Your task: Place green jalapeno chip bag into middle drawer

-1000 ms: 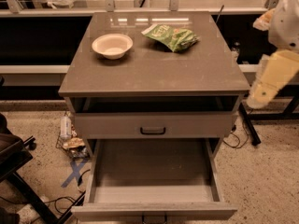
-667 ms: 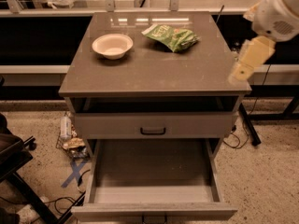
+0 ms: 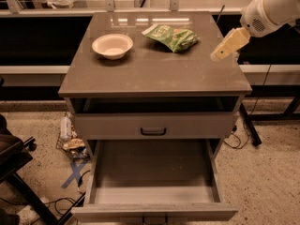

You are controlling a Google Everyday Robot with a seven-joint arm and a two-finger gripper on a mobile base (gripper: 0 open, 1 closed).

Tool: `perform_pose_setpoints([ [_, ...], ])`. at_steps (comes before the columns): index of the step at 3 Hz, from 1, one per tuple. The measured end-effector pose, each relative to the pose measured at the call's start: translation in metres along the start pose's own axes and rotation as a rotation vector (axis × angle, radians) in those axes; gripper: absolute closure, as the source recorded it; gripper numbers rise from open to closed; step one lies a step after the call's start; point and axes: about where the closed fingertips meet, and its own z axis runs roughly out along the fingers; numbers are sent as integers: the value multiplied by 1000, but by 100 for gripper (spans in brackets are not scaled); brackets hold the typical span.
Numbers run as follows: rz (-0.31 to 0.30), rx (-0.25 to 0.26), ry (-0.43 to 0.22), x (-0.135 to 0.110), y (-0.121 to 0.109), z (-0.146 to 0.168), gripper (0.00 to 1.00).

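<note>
The green jalapeno chip bag [image 3: 171, 35] lies crinkled on the grey cabinet top [image 3: 154, 71], at the back and right of centre. The middle drawer [image 3: 154, 172] is pulled out at the bottom of the view, its flat bottom bare. My gripper [image 3: 221, 52] hangs from the white arm [image 3: 272, 8] over the right edge of the cabinet top. It is to the right of the bag, a little nearer the front, and apart from it. It holds nothing that I can see.
A white bowl [image 3: 112, 45] stands on the cabinet top left of the bag. The drawer above [image 3: 153, 125] is closed and has a dark handle. Litter and cables [image 3: 69, 142] lie on the floor to the left. A dark chair [image 3: 14, 163] is at the lower left.
My gripper has moved down and to the left, from beside the cabinet's right side to over the right edge of its top, closer to the bag. The bag, bowl and drawers have not moved.
</note>
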Motion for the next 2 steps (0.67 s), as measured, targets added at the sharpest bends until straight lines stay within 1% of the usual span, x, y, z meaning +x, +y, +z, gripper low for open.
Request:
perform_pose_setpoints([
  [1, 48, 4, -17, 3, -16, 25, 0],
  [2, 50, 2, -17, 4, -17, 28, 0],
])
